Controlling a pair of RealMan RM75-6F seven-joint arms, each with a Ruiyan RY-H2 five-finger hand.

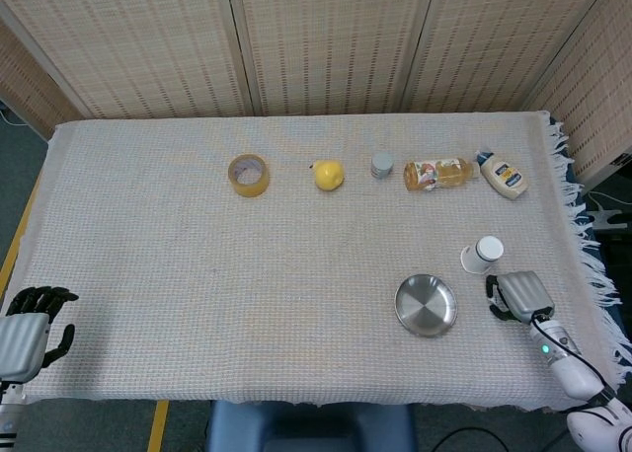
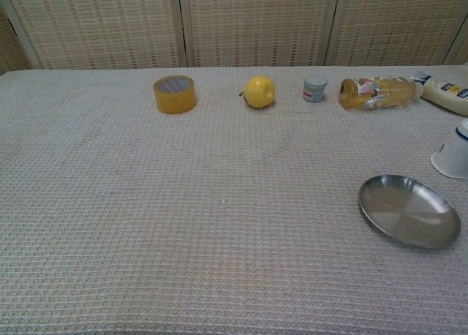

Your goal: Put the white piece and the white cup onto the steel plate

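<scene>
- Your right hand [image 1: 520, 296] is resting near the table's [image 1: 148, 274] right edge, just beside the steel plate [image 1: 427, 305] and just short of the white cup [image 1: 483, 254]. Its fingers [image 1: 497, 301] are curling inward; whether they are pinching anything, you cannot tell from the head view, and the chest view is not showing the hand at all.
- The white cup is standing mouth-down on the cloth, just beyond the plate's far-right rim, apart from it. It is looking light and thin-walled, likely to crush or skate away under a hard squeeze. Take it around the sidewall with a soft wrap, not by the rim.
- The white piece is not showing plainly in either view. A small pale speck is sitting at the right hand's fingertips, too small to name.
- The steel plate is lying bare; nothing is on it yet. Expect it to be slick and shallow, so set things down gently near the middle.
- Your left hand [image 1: 25, 334] is idling off the near-left corner of the table, dark fingers curled in, holding nothing visible.
- A tape roll [image 1: 248, 174], a yellow apple and bottles are lining the far side, well apart from the work.
</scene>
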